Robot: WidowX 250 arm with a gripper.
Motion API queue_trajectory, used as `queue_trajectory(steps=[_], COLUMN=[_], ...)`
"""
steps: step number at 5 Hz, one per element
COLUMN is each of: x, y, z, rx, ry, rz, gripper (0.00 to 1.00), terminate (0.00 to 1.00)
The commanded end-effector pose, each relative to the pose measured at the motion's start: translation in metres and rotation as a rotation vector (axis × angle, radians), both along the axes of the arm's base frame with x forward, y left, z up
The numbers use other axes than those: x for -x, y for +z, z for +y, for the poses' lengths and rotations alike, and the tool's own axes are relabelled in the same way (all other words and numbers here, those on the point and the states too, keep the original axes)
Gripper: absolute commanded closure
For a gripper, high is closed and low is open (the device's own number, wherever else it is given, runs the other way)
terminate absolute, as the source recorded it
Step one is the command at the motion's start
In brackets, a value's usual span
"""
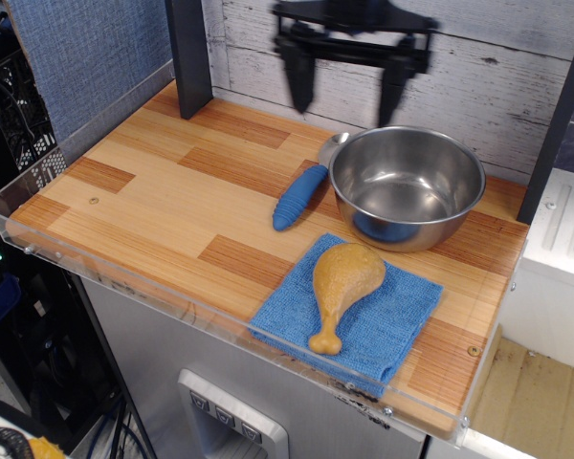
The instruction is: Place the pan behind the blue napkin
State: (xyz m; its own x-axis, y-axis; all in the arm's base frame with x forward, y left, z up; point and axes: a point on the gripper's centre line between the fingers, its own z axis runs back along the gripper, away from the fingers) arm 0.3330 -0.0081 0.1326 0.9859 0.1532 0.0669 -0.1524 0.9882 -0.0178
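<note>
The pan (407, 185), a round shiny steel bowl, stands upright on the wooden tabletop at the back right. Directly in front of it lies the blue napkin (350, 316), flat near the front edge, with a yellow toy drumstick (341, 287) resting on it. My gripper (345, 98) hangs in the air above and to the left of the pan, apart from it. Its two black fingers (298, 75) point down and stand wide open, with nothing between them.
A spoon with a blue ribbed handle (299, 198) lies just left of the pan, its metal bowl tucked against the pan's rim. A dark post (188, 55) stands at the back left. A clear plastic lip (124, 275) runs along the table's front edge.
</note>
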Motion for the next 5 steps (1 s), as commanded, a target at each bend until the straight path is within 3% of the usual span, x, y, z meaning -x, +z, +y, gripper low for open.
queue_trajectory(steps=[1,5], x=[0.007,0.012], y=[0.038,0.034], z=[0.043,0.053], rx=[-0.001,-0.034], ry=[-0.071,-0.091], rz=[-0.086,-0.068], gripper=[0.0,0.0], terminate=[0.0,0.0])
